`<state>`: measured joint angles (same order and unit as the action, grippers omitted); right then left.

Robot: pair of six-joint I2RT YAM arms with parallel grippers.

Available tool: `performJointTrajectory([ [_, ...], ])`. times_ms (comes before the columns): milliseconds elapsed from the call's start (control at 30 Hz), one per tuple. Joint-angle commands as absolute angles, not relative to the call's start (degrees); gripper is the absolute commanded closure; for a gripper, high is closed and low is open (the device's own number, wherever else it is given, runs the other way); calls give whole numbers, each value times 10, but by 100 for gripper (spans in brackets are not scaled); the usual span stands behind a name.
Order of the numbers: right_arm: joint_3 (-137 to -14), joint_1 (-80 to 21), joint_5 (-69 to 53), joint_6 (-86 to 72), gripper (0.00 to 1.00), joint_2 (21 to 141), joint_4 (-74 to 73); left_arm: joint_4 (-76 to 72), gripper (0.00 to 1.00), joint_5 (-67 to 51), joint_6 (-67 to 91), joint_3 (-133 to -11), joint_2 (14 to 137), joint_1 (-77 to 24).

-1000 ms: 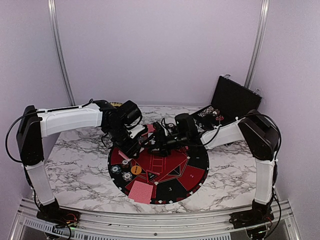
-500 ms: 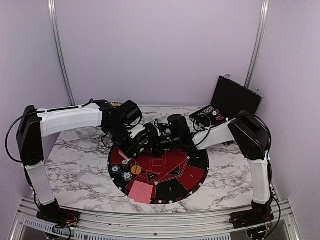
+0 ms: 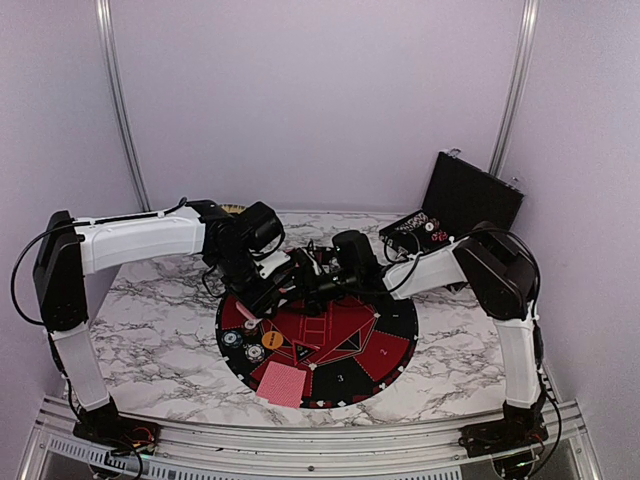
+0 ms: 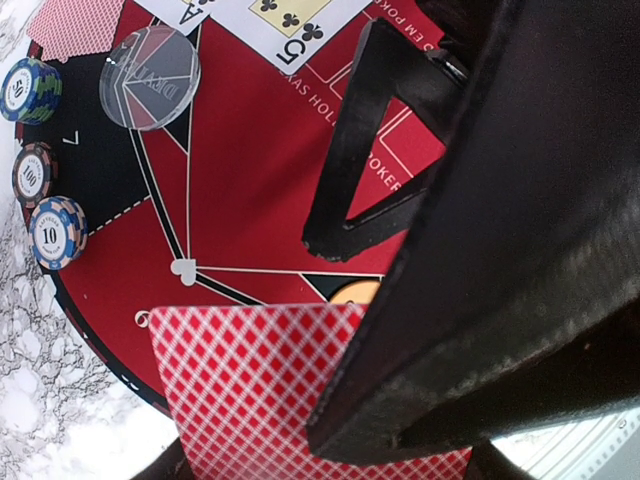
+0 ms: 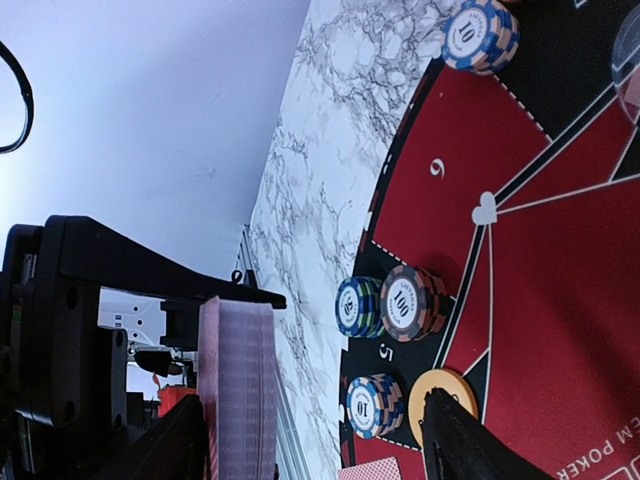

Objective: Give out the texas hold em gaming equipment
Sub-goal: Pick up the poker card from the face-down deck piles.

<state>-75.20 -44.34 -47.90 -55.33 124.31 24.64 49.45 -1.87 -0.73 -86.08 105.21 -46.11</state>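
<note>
My left gripper (image 3: 262, 296) is shut on a deck of red-backed playing cards (image 4: 250, 390) above the left part of the round mat (image 3: 385, 345). My right gripper (image 3: 300, 282) has come up against it, open. In the right wrist view the deck (image 5: 238, 385) stands edge-on close to one right finger (image 5: 160, 450), and the other finger (image 5: 455, 440) is far from it. Three chip stacks (image 5: 410, 300) and an orange disc (image 5: 445, 388) sit at the mat's rim. A clear dealer disc (image 4: 150, 65) and two face-up cards (image 4: 290, 20) lie on the mat.
A black case (image 3: 465, 195) stands open at the back right, with chips in its tray (image 3: 415, 228). A red-backed card pile (image 3: 282, 383) lies at the mat's near edge. Another chip stack (image 5: 480, 35) sits further along the rim. The marble table (image 3: 150, 340) surrounds the mat.
My right gripper has moved slightly left, closer to the left gripper. The left gripper has stayed put with the deck.
</note>
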Motion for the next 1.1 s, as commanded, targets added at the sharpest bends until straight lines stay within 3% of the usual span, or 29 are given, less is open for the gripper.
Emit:
performJointTrajectory([
  [0, -756, -438, -452, -528, 28, 1240, 209, 501, 75, -16, -15, -869, 1041, -462],
  [1067, -730, -422, -448, -524, 29, 1184, 222, 501, 75, -9, -15, -866, 1043, -461],
])
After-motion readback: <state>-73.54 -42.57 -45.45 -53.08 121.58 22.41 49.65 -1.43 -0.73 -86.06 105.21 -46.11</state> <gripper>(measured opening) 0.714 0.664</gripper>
